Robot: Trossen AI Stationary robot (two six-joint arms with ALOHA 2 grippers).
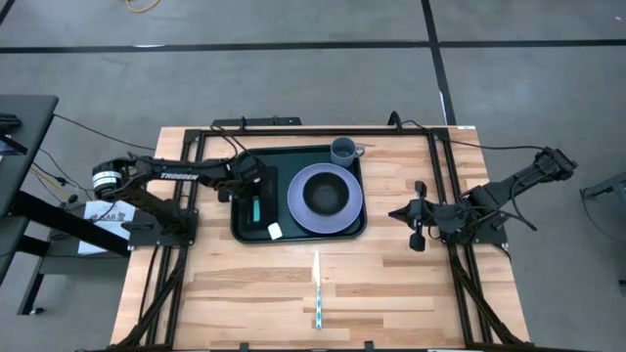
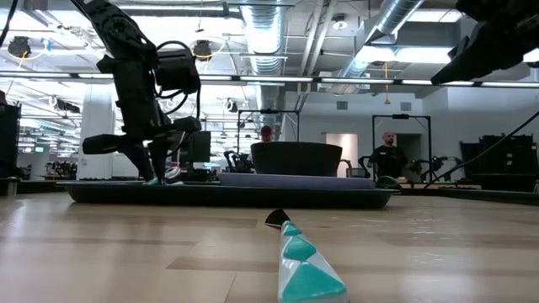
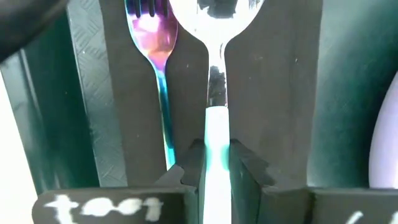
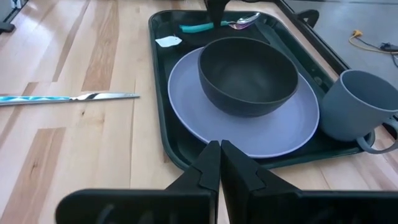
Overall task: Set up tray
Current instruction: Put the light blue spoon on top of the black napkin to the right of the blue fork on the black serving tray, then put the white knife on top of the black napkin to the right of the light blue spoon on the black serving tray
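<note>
The dark green tray (image 1: 293, 239) sits mid-table. It carries a lavender plate (image 1: 303, 210) with a dark bowl (image 1: 325, 194) on it, and a grey-blue mug (image 1: 343, 151) in the tray's far right corner. A black napkin (image 3: 267, 93) lies on the tray's left part, with a fork (image 3: 155, 37) on it. My left gripper (image 1: 256, 191) stands over the napkin, shut on a spoon (image 3: 214, 18). A knife (image 1: 317, 288) lies on the table near the near edge. My right gripper (image 1: 419, 215) hovers right of the tray, shut and holding nothing. My left gripper pinches the spoon's white and teal handle (image 3: 215, 134) between its two fingers (image 3: 189, 168), close to the metal neck. It comes from above, pointing down. The spoon lies about level beside the fork, its bowl toward the far edge. Whether it rests on the napkin I cannot tell.
A small white tag (image 1: 275, 231) lies in the tray's near left part. Bare wood stretches along the near half of the table around the knife. Black frame rails (image 1: 445, 196) run along the table's left and right sides.
</note>
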